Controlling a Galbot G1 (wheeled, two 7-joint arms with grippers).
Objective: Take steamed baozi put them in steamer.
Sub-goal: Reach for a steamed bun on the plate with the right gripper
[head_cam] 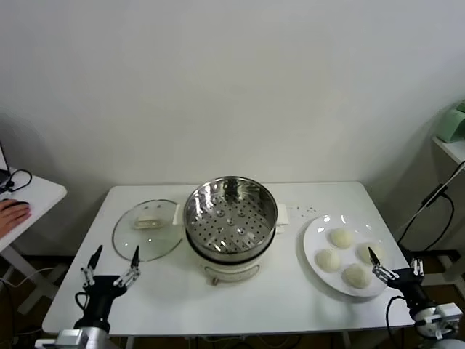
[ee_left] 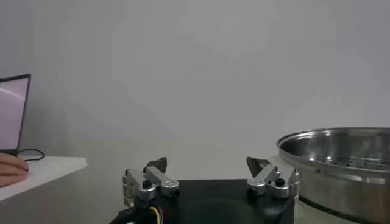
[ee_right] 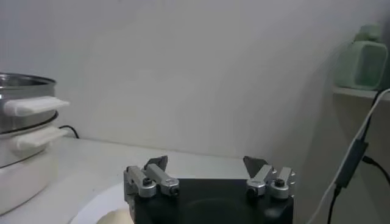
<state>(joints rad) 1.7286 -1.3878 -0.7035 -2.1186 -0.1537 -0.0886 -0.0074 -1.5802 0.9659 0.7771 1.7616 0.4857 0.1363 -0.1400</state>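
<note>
Stainless steel gleams at the centre of your head view: the steamer (head_cam: 230, 218) sits mid-table on its white base, its perforated tray bare. To its left in the frame lies the glass lid (head_cam: 147, 229), flat on the white table (head_cam: 240, 305). At the right of the frame you have the white plate (head_cam: 314, 240), and on it the four steamed baozi (head_cam: 341, 238), spread around the plate's middle. Your right gripper (head_cam: 391, 267) sits at the lower right of the frame, right at the near edge of the plate beside the closest bun; its jaws stand wide apart and hold nothing, which the right wrist view confirms, with a sliver of a bun showing below one finger. Your left gripper (head_cam: 114, 265) waits at the lower left of the frame, near the lid's front edge, its jaws likewise spread wide and empty. At the far left edge, a person's hand (head_cam: 13, 214) rests on a side desk (head_cam: 33, 200).
</note>
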